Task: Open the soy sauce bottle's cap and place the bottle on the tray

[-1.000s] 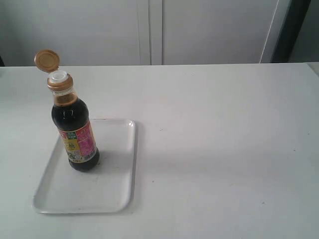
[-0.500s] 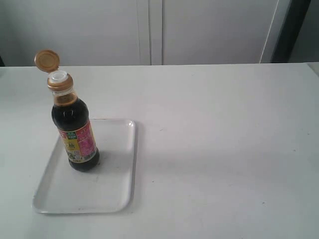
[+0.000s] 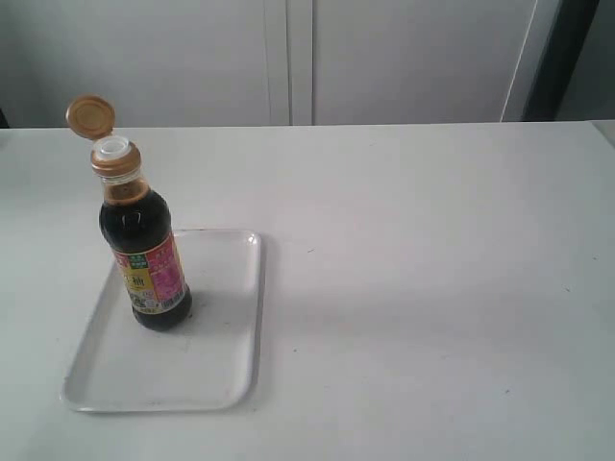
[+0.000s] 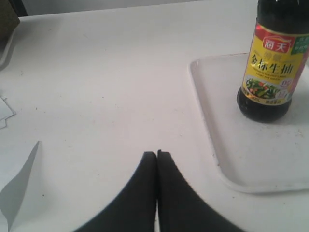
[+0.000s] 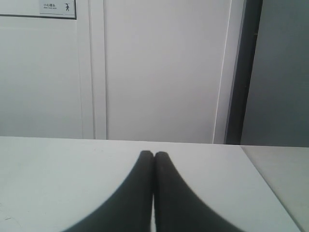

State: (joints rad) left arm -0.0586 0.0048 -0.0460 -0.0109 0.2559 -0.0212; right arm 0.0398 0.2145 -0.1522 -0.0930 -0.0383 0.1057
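At the exterior frame's left, the bottle (image 3: 144, 252) stands upright on the tray (image 3: 226, 370), cap (image 3: 90, 116) flipped open; left claw (image 4: 157, 153) and right claw (image 5: 154, 154) both clenched, empty.

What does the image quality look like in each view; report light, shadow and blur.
Exterior view: soft even light, faint shadow right of the soy sauce bottle on the tray. Left wrist view: label sharp, shut left gripper blurred. Right wrist view: right gripper blurred, wall clear.

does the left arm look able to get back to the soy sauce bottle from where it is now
Probably yes. The left pincer is shut and empty over bare table, and nothing stands between it and the soy sauce bottle upright on the tray. It would need to open first.
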